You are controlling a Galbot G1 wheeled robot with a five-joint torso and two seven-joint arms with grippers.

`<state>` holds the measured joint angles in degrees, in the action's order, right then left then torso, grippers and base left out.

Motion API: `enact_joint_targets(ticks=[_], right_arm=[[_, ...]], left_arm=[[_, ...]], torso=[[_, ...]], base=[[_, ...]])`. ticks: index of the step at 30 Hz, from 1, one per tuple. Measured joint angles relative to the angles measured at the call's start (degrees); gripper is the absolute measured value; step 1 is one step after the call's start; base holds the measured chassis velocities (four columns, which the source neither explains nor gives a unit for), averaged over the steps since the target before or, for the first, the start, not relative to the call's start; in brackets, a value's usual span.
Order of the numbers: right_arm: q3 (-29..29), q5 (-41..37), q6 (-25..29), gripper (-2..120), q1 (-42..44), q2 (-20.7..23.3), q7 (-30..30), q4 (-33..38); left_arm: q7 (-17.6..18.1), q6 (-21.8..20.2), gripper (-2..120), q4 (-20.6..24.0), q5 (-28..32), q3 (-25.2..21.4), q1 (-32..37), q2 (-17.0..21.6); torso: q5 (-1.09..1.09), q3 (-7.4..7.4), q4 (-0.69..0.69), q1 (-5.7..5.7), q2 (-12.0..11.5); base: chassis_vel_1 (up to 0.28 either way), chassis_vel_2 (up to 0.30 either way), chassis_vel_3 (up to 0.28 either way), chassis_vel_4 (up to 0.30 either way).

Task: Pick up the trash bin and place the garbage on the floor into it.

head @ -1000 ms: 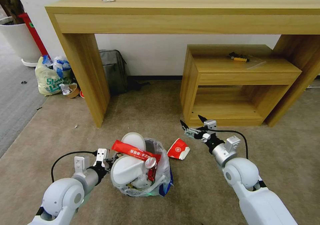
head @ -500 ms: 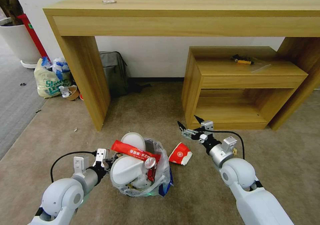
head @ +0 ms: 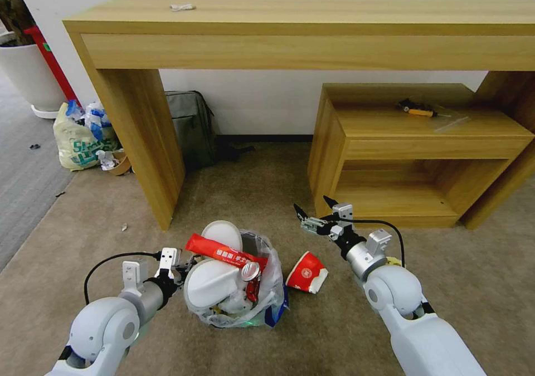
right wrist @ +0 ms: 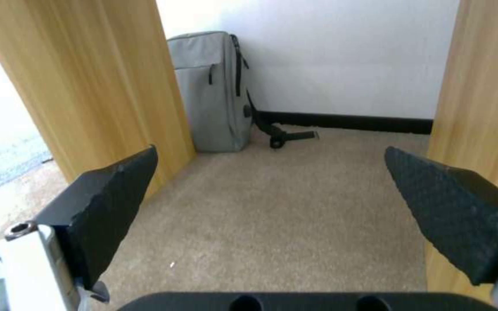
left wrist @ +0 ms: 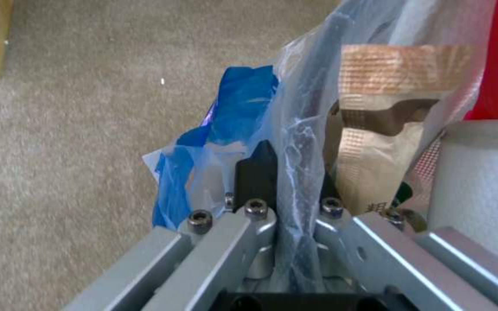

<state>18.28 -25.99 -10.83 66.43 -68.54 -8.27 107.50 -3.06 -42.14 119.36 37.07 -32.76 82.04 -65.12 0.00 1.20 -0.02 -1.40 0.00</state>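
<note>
- The left pincer (head: 181, 265) is clamping the trash bin (head: 237, 287) rim at 9 o'clock; the liner looks slippery.
- The right pincer (head: 314, 214), fingers apart, is hovering at 12 o'clock from the paper cup (head: 306, 272) on the floor (head: 251, 192).
- The cup is probably light and crushable; grip its wall gently.

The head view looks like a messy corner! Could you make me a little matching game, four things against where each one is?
Things:
1. red paper cup
2. grey backpack
3. left hand
4. right hand

Places:
A. leaning against the wall under the long wooden table
B. shut on the trash bin's bag rim
C. open, in the air above the carpet
D. lying on its side on the carpet beside the trash bin

Pairs: 1-D, 2-A, 3-B, 4-C
</note>
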Motion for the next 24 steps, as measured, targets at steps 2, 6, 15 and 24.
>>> enact_joint_targets(ticks=[2, 6, 15, 24], right_arm=[[0.00, -0.01, 0.00, 100, 0.00, -0.05, 0.13, -0.02], [0.21, -0.02, 0.01, 100, 0.19, -0.02, 0.32, -0.13], [2.95, -0.57, -1.17, 100, 2.31, 3.50, -0.12, 0.16], [6.03, -1.55, -0.42, 100, 5.22, 8.23, -5.27, -9.64]], left_arm=[[0.00, 0.00, 0, -0.02, 0.00, 0.00, -0.03, 0.00], [0.00, 0.00, 0, -0.13, 0.00, 0.02, -0.08, -0.10], [0.01, 0.00, 0, -0.31, -0.03, -0.20, -0.22, -0.14], [-0.21, 0.00, 0, -0.32, -0.06, -0.62, 0.17, -0.19]], torso=[[0.01, 0.00, 0.00, 0.00, 0.00], [0.00, 0.00, 0.00, 0.00, 0.00], [0.00, 0.01, 0.00, -0.01, 0.00], [0.00, 0.00, 0.01, 0.00, 0.00]], base=[[-0.059, 0.130, 0.031, -0.130], [-0.044, 0.119, 0.033, -0.123], [-0.036, 0.096, 0.044, -0.098], [0.000, 0.000, 0.000, 0.000]])
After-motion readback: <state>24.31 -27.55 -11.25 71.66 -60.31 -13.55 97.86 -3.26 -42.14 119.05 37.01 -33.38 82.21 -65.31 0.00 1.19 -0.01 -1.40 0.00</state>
